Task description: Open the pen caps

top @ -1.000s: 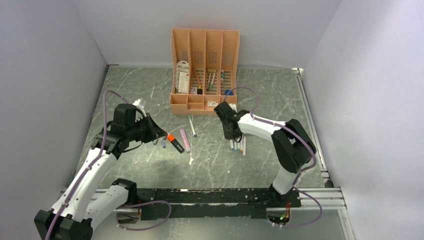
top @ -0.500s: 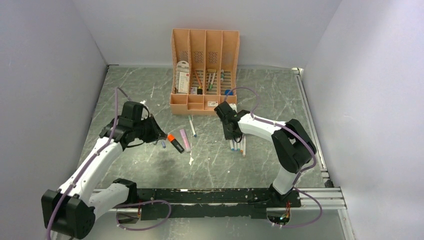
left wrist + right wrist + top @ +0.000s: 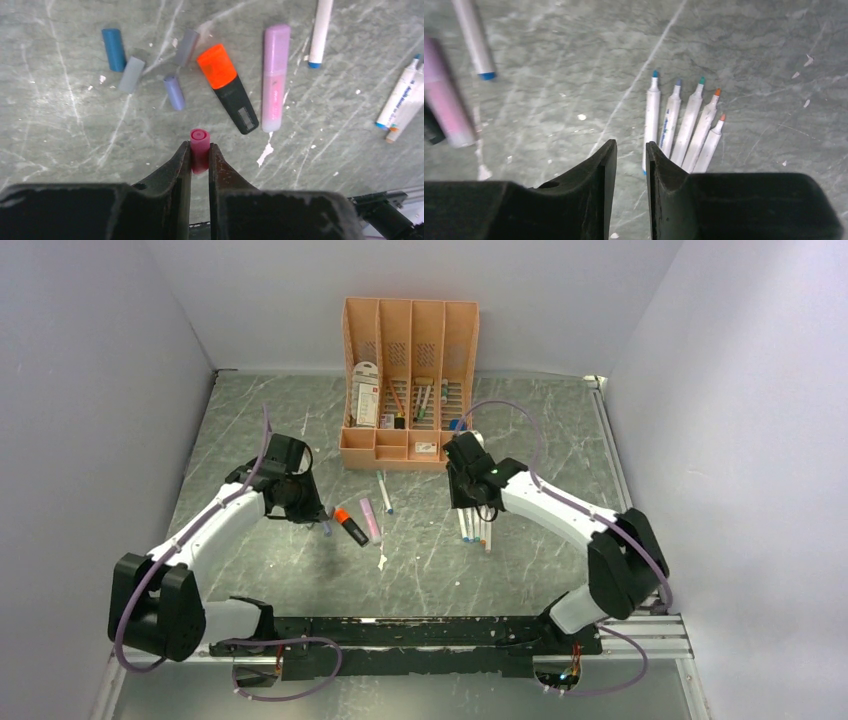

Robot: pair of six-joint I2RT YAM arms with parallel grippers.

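Note:
My left gripper [image 3: 199, 146] is shut on a small pink cap [image 3: 199, 149] and holds it above the table, near the loose caps. It also shows in the top view [image 3: 316, 517]. Loose caps lie ahead: a blue one [image 3: 114, 49], two grey ones [image 3: 132, 74] and a lilac one [image 3: 174, 92]. An orange-capped black highlighter [image 3: 227, 85] and a pink highlighter [image 3: 275, 75] lie beside them. My right gripper [image 3: 631, 146] is narrowly open and empty, just left of a row of several uncapped white markers [image 3: 684, 125].
The peach desk organizer [image 3: 409, 380] stands at the back centre with pens in it. A white marker with a blue end [image 3: 473, 37] lies between the highlighters and the marker row [image 3: 474, 530]. Grey walls close in on both sides.
My left arm has swung its wrist right and lower toward the loose caps, holding the pink cap. My right arm's elbow has moved right, with its gripper staying over the marker row.

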